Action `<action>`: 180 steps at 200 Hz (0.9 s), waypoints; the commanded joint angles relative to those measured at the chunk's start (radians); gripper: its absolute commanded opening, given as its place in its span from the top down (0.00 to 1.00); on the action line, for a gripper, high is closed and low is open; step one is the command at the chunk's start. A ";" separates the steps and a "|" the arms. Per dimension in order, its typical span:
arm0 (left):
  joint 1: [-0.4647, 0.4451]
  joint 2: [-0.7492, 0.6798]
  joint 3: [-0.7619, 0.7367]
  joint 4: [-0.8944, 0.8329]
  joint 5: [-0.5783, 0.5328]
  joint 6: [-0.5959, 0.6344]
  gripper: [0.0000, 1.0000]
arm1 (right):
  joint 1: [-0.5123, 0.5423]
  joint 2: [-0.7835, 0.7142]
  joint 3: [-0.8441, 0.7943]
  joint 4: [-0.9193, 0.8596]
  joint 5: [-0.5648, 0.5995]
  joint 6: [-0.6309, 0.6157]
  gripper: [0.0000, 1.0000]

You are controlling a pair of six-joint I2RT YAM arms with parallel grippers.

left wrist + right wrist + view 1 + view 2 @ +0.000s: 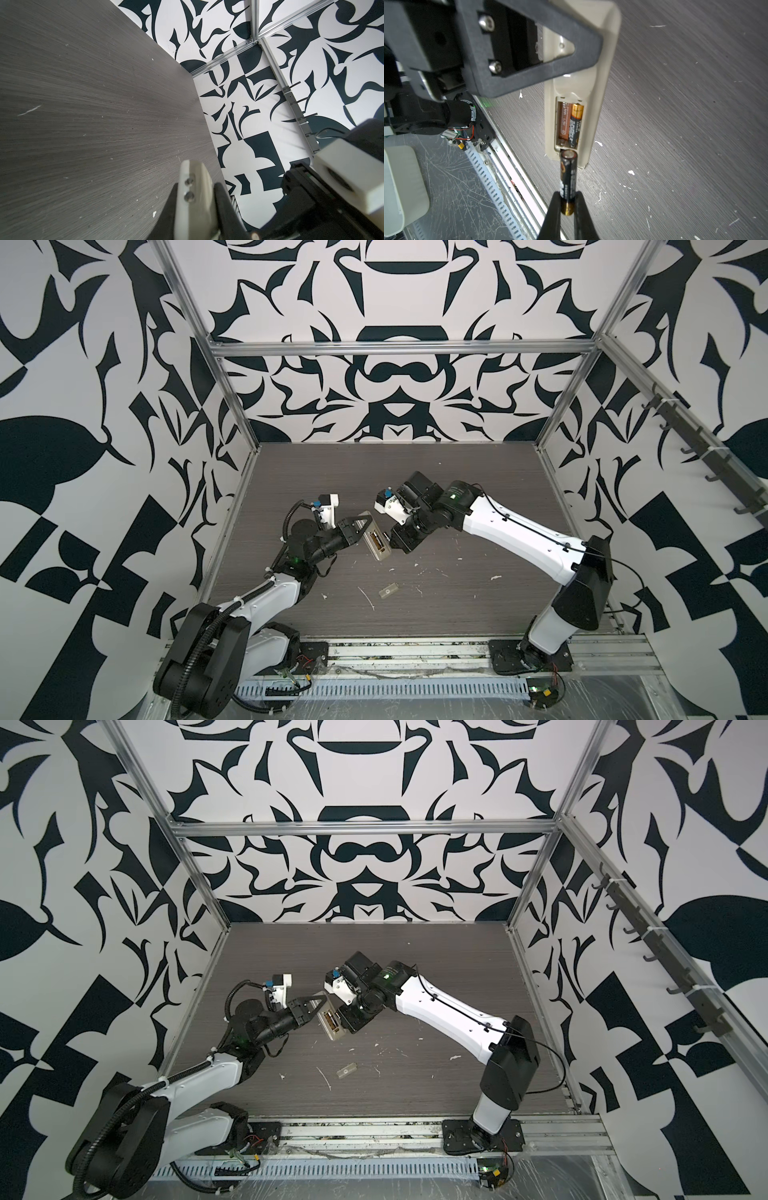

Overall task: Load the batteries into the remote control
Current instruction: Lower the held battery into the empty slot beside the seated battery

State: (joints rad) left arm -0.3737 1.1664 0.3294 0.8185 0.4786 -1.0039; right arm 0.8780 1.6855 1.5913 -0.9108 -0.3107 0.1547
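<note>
My left gripper is shut on the remote control and holds it off the table, plain back and open battery recess showing. In the right wrist view one battery lies in the recess, beside an empty slot. My right gripper is shut on the brownish end of a second battery. The free end of that battery is still clear of the recess. A left finger crosses over the remote's other end.
A small translucent cover piece lies on the dark table nearer the front. White specks dot the surface. An aluminium rail runs along the front edge, and patterned walls close in the other sides.
</note>
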 commanded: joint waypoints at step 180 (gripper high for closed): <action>-0.003 0.003 -0.087 0.230 -0.058 -0.095 1.00 | 0.037 0.119 0.173 -0.093 0.008 0.011 0.99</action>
State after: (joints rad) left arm -0.3744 1.1912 0.2558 0.9791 0.4332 -1.0786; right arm 0.9062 1.8053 1.7206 -0.9833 -0.3103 0.1558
